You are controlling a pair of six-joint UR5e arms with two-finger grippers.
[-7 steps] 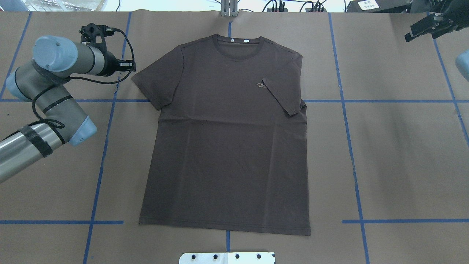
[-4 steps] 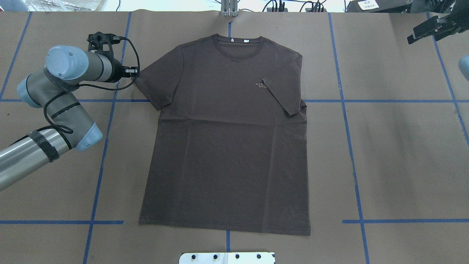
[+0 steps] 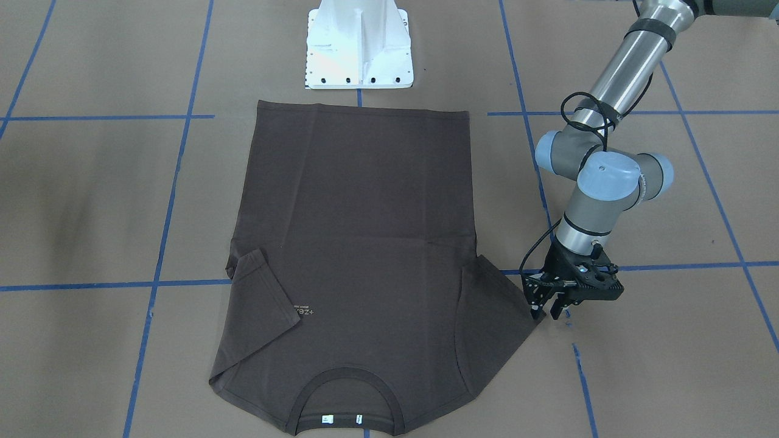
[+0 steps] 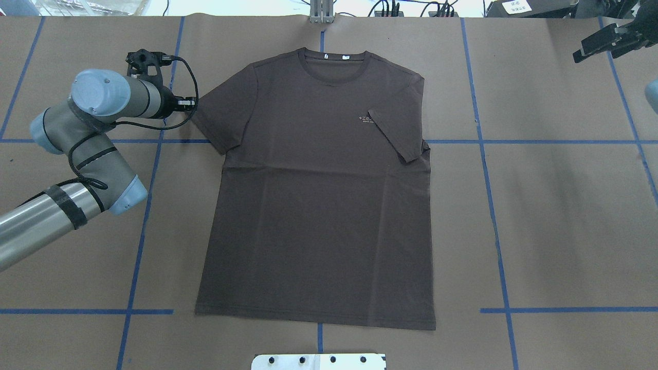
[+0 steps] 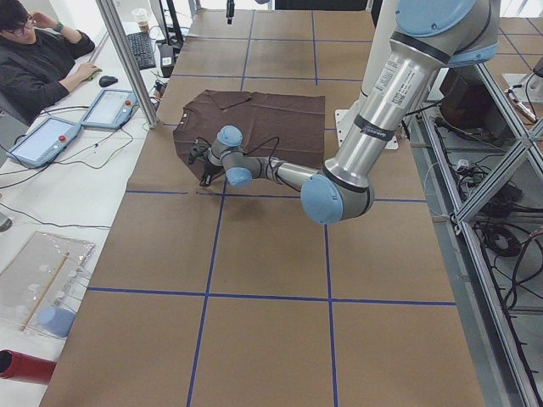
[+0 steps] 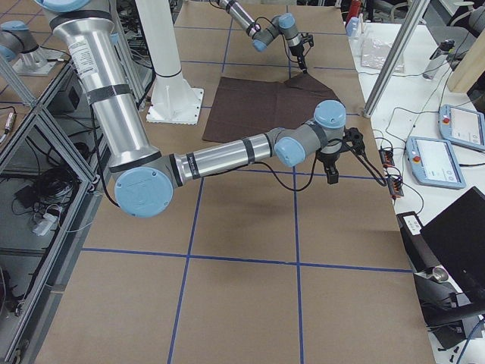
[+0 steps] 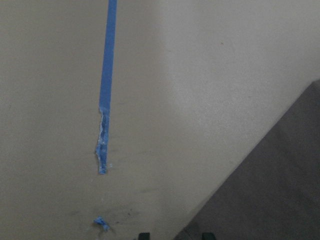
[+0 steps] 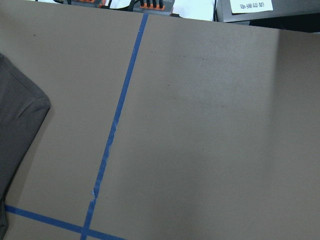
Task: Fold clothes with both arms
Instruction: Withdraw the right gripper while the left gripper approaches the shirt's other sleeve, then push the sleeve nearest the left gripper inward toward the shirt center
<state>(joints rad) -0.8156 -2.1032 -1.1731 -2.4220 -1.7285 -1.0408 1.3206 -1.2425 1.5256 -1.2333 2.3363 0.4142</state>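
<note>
You are on the second sleeve: the left gripper (image 3: 546, 311) holds its fingers (image 3: 535, 309) spread at the T-shirt (image 4: 318, 205) sleeve tip; next, pinch and fold inward.

Not much to read here, tbh. The dark brown short-sleeved fabric T-shirt (image 4: 318, 216) has small pale chest lettering (image 4: 365, 118), roughly 2 o'clock from the shirt's middle in the overhead view. I get "+ZE", then the folded-over sleeve covers the rest. The tinier line under it is too small to read. The two small white neck tags (image 4: 335, 56) sit at the collar on the shirt's 12 o'clock edge, and they're too small to read too. There's also a white paper label (image 8: 251, 6) at 1 o'clock in the right wrist view. It has dark characters that look upside down, and I can't make them out.
</note>
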